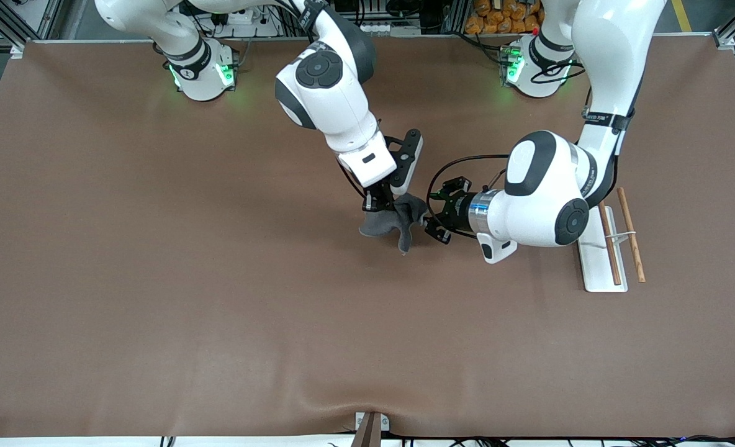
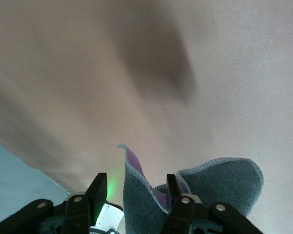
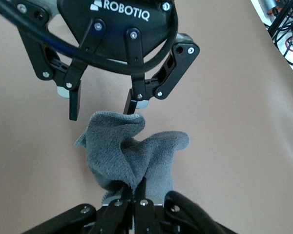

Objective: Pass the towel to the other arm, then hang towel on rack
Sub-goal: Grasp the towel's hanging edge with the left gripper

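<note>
The dark grey towel (image 1: 387, 224) hangs bunched over the middle of the table. My right gripper (image 1: 381, 203) is shut on its top fold, and the right wrist view shows the pinch (image 3: 139, 189) with the towel (image 3: 132, 146) spreading away from it. My left gripper (image 1: 432, 221) is open and level with the towel on the left arm's side, one towel fold (image 2: 142, 204) between its spread fingers (image 2: 100, 187). The left gripper (image 3: 103, 110) also shows in the right wrist view, straddling the towel's edge. The rack (image 1: 598, 268) lies near the left arm's end.
The rack's two brown rods (image 1: 609, 245) lie over a white base, joined by a thin wire (image 1: 622, 234), partly hidden by the left arm's elbow (image 1: 547, 192). The brown table top (image 1: 218, 279) stretches wide around the towel.
</note>
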Robot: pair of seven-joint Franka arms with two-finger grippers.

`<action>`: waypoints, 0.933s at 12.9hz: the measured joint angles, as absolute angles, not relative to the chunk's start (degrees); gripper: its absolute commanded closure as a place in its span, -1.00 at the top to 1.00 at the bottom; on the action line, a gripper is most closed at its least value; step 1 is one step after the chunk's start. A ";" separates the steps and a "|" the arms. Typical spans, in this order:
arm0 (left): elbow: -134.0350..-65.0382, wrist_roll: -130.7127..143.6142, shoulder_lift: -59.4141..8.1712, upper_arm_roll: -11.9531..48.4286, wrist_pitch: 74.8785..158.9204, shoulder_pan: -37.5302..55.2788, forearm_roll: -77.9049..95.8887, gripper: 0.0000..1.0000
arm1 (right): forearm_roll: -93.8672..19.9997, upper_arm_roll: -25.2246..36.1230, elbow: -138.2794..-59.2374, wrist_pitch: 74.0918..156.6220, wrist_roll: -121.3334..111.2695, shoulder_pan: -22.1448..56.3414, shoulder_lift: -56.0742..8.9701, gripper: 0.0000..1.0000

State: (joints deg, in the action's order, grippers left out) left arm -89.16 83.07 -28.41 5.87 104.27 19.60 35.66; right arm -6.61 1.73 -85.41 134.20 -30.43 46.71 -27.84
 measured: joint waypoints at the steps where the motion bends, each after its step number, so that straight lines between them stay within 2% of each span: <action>1: -89.10 83.20 -28.41 5.88 104.23 19.60 35.91 -0.61 | -6.61 1.72 -85.41 134.20 -30.43 46.72 -27.84 -1.00; 2: -88.97 83.27 -28.42 5.88 104.22 19.60 36.23 -0.95 | -6.61 1.72 -85.41 134.20 -30.43 46.72 -27.84 -1.00; 3: -88.65 83.28 -28.41 5.88 104.13 19.60 36.60 -1.00 | -6.61 1.72 -85.41 134.20 -30.43 46.73 -27.84 -1.00; 8: -86.25 83.32 -28.38 5.88 101.90 19.58 36.74 -1.00 | -6.61 1.70 -85.42 134.20 -30.43 46.74 -27.84 -1.00; 12: -82.52 82.92 -28.32 5.27 95.97 18.29 36.71 -1.00 | -6.61 1.70 -85.42 134.20 -30.43 46.74 -27.84 -1.00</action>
